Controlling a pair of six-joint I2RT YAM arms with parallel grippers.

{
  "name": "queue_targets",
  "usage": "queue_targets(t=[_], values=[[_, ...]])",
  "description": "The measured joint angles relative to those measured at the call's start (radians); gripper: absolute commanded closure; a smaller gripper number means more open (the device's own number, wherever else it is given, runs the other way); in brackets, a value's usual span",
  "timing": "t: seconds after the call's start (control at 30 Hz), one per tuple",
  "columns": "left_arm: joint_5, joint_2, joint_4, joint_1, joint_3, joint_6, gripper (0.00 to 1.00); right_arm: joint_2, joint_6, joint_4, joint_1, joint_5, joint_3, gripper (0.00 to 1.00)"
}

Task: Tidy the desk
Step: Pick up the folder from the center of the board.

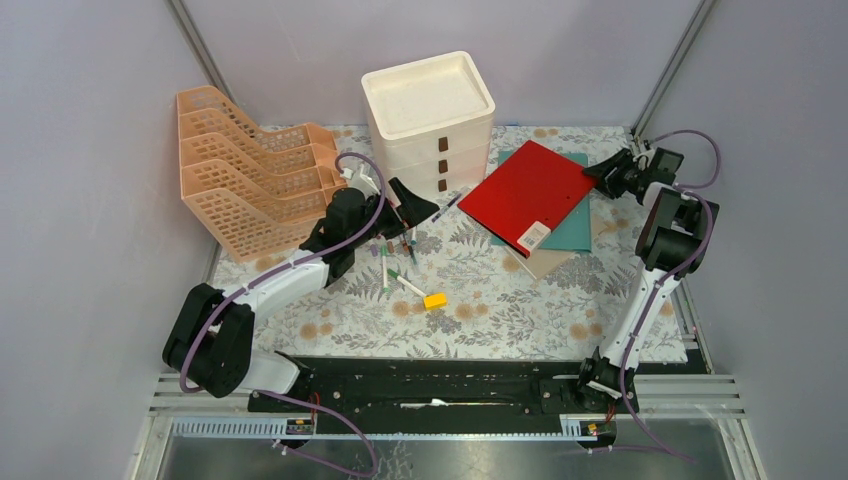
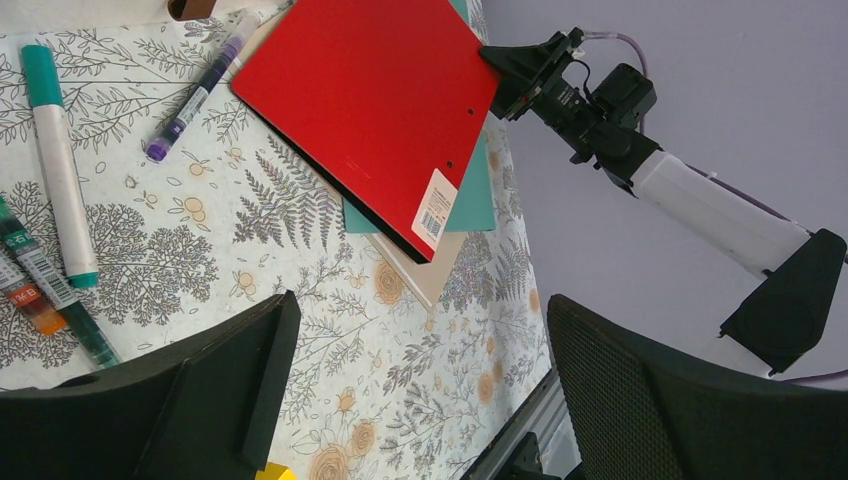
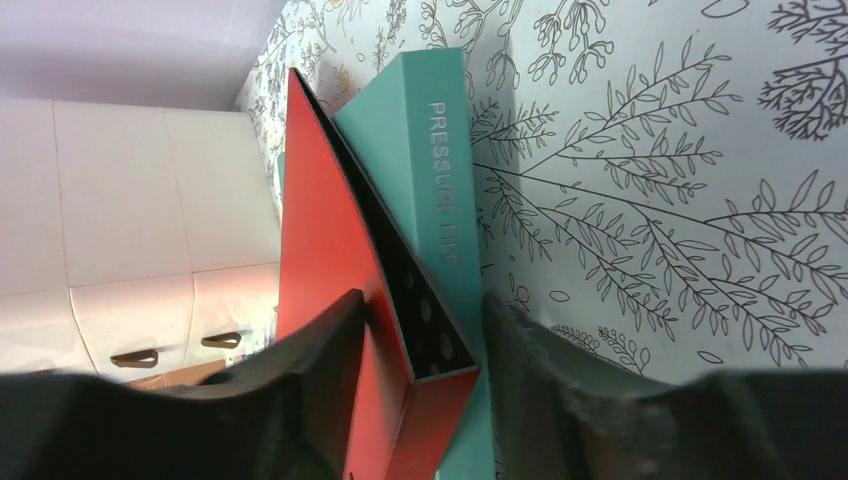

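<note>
Far right, right pincer [image 3: 422, 300] gripping red folder [image 3: 312, 250] (corner)

From above and behind the robot we look down on the whole desk [image 1: 500, 320]. Our left wrist view looks low across it toward the right arm [image 2: 700, 205]; the right wrist view sits very close — all three share the red folder [image 1: 527, 195].
</note>
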Motion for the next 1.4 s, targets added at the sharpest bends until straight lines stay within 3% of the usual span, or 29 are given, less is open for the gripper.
queue_targets(t=[0.1, 0.37, 0.57, 0.77, 1.1, 1.27, 1.4], values=[[0.0, 0.0, 0.0, 0.0, 0.0, 0.0, 0.01, 0.0, -0.005, 0.002, -0.002, -0.006, -0.011, 0.65], [0.003, 0.0, 0.005, -0.003, 0.0, 0.001, 0.01, -0.042, 0.002, 0.007, -0.019, -0.034, -0.066, 0.81], [0.022, 0.0, 0.047, -0.037, 0.0, 0.021, 0.01, -0.117, 0.0, -0.005, -0.052, -0.049, -0.126, 0.84], [0.028, 0.0, 0.061, -0.112, 0.031, 0.087, 0.01, -0.192, -0.019, -0.053, -0.063, -0.047, -0.167, 0.75], [0.031, 0.008, 0.066, -0.139, 0.066, 0.133, 0.01, -0.195, -0.097, -0.138, -0.074, -0.047, -0.174, 0.69], [0.031, 0.008, 0.066, -0.143, 0.066, 0.139, 0.01, -0.169, -0.14, -0.166, -0.085, -0.05, -0.179, 0.52], [0.031, 0.008, 0.067, -0.145, 0.066, 0.142, 0.01, -0.163, -0.176, -0.187, -0.091, -0.053, -0.193, 0.45]])
